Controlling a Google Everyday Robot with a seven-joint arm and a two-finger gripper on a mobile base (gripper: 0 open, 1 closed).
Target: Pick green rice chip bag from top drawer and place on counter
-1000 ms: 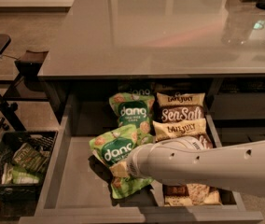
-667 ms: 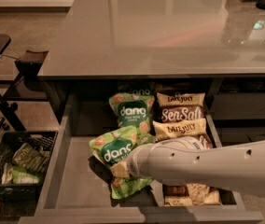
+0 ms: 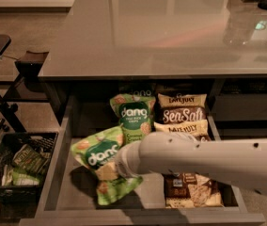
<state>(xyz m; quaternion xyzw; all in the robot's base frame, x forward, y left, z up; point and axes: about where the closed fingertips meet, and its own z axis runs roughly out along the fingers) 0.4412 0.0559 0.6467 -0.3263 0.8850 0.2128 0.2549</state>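
We see the top drawer (image 3: 72, 192) pulled open below the desk (image 3: 161, 36), whose glossy grey top fills the 12 o'clock half of the view. The green rice chip bag (image 3: 98, 154) lies tilted in the drawer's left part. The arm (image 3: 208, 161) reaches in from 3 o'clock, and the gripper (image 3: 119, 167) at its tip is closed on the bag's right edge and has hold of the bag. A second green bag (image 3: 134, 117) lies at 1 o'clock from the first, with Sea Salt bags (image 3: 183, 114) at 3 o'clock of that
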